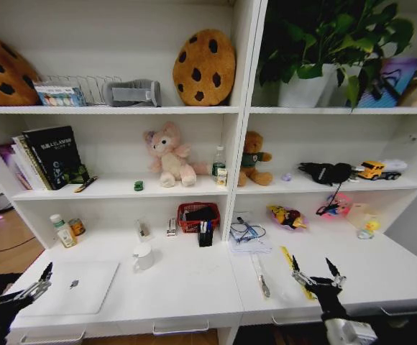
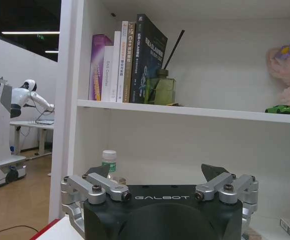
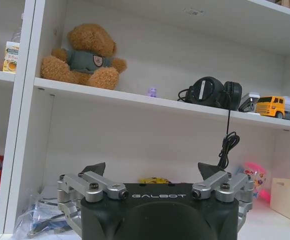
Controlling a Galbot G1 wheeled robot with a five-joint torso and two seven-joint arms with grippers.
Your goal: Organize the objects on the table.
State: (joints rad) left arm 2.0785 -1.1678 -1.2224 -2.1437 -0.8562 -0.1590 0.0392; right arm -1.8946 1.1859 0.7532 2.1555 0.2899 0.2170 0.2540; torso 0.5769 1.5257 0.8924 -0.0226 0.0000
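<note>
Looking at the head view first: both arms are held level, well above the near edge of the table [image 1: 194,298]. The left gripper [image 1: 18,291] sits at the near left corner, fingers spread, just beside the closed silver laptop [image 1: 75,286], which lies flat to its right. The right gripper [image 1: 316,277] is over the right half, jaws apart and holding nothing. Just left of it lie a slim pen-like thing [image 1: 260,277] and a yellow strip [image 1: 289,260], both with their long axis running front to back, away from the robot. So my guess is the right arm is the nearer one for those, and it'd want its jaws across that axis. The tiny green toy [image 1: 139,185] is up on the middle shelf [image 1: 122,190], well away from both.

Left wrist view: the left gripper [image 2: 156,176] is wide open and empty, pointed at the shelf with books [image 2: 127,62], and the green toy [image 2: 280,109] shows far off to one side.

Right wrist view: the right gripper [image 3: 152,172] is open too, facing a teddy bear [image 3: 82,56] and headphones [image 3: 211,92] on the shelf.
</note>
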